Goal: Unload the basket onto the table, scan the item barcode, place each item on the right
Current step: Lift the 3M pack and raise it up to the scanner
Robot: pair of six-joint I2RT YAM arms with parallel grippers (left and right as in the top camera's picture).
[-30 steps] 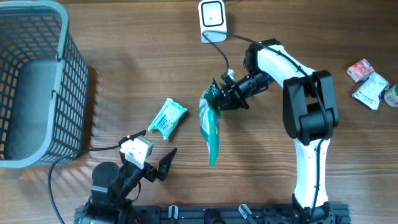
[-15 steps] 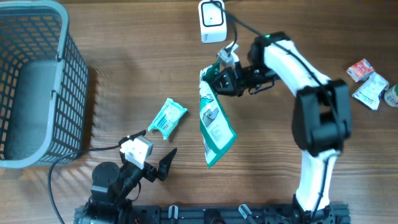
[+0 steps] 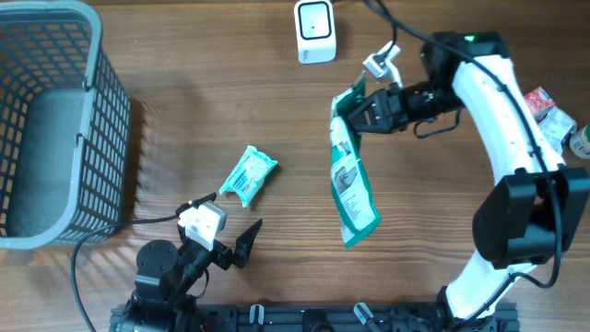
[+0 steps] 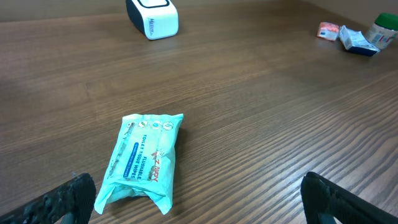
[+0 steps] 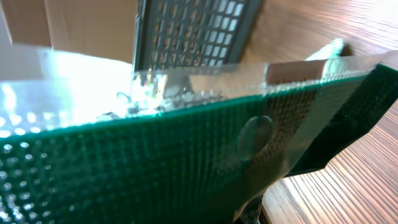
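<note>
Right hand (image 3: 365, 109) pinching top of green pouch (image 3: 355, 189), which hangs centre-right of frame. Scanner (image 3: 314, 30) at upper centre. Suggest: turn barcode face square to scanner window, hold pouch flat and steady. Left hand (image 4: 205, 214) spread wide, empty, lower left.

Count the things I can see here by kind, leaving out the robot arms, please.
Basket: 1
Scanner: 1
Soft packs: 4 (green pouch, teal wipes pack, red-and-white packet, white-and-blue packet)
Green-capped bottle: 1
Total: 7
</note>
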